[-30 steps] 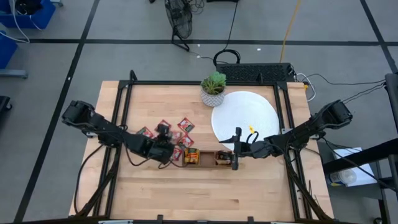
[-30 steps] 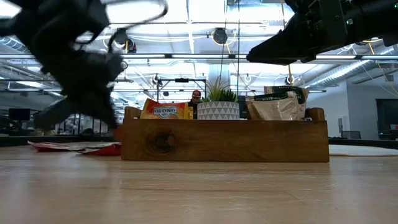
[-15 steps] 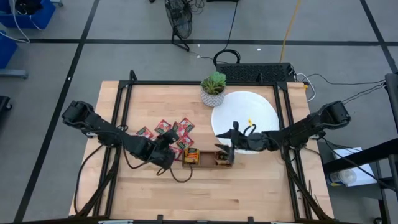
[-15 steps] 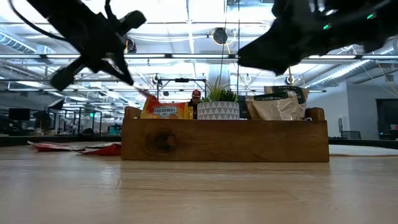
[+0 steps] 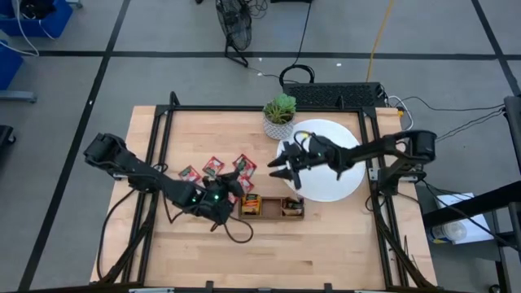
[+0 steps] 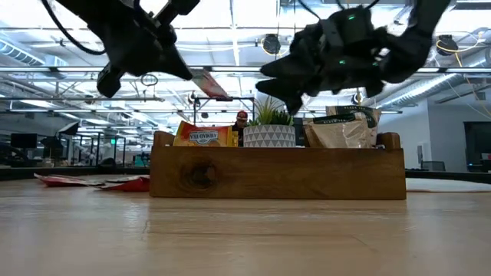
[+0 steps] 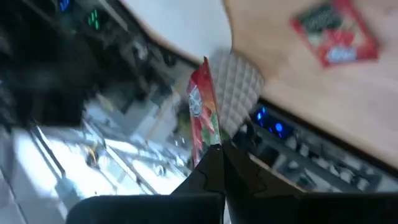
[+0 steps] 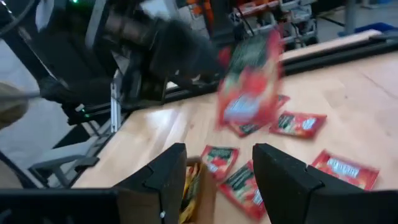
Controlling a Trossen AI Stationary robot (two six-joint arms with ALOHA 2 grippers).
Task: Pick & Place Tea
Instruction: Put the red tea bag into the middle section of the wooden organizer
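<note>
Left gripper (image 7: 214, 149) lifts a red tea sachet (image 7: 204, 118) clear of the counter (image 5: 326, 244).
Its jaws are clamped on the sachet's edge, near the wooden tray (image 5: 271, 207). Right gripper (image 5: 285, 171) hovers over the white disc (image 5: 342, 183), jaws apart and empty; more sachets (image 5: 213, 167) lie scattered beside the tray.

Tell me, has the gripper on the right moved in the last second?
Yes. The right gripper has swung away from the wooden tray and now hovers open over the white disc, nearer the potted plant.
</note>
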